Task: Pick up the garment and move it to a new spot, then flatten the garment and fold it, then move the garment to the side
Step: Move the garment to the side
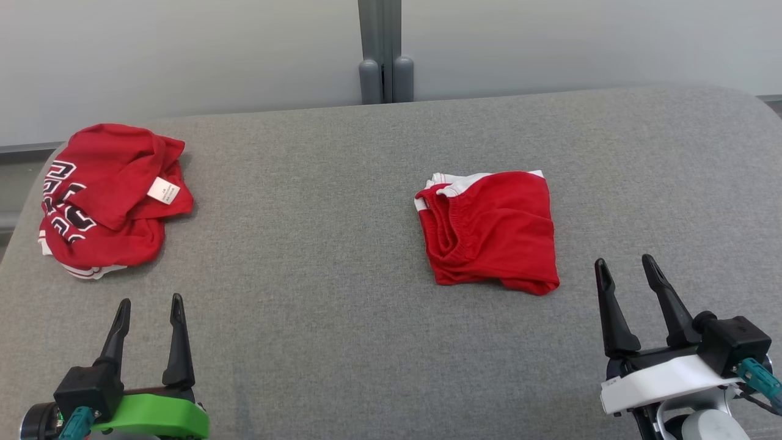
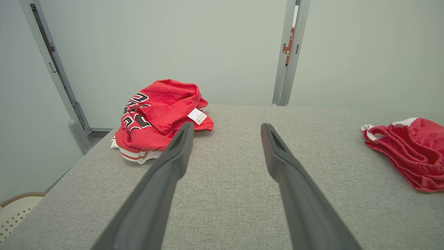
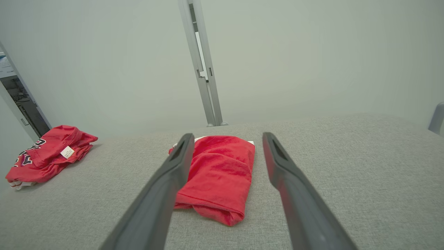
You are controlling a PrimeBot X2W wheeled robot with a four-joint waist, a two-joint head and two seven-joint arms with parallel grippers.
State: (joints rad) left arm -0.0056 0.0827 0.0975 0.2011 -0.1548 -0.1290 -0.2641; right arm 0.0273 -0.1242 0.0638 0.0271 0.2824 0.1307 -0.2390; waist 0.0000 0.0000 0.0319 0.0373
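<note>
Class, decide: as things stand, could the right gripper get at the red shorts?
Probably yes: the right gripper stands open, the red shorts lie close ahead, with only bare grey surface between.

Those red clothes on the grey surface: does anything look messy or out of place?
Yes. The lettered red garment at the far left lies crumpled, its white label showing. The plain red garment near the middle looks folded.

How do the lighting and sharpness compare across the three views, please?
Head view: soft, even light, faint shadow beside the crumpled jersey; left wrist view: left gripper fingers slightly soft, wide-angle leans the post; right wrist view: pale hazy wall, folded garment crisp.
</note>
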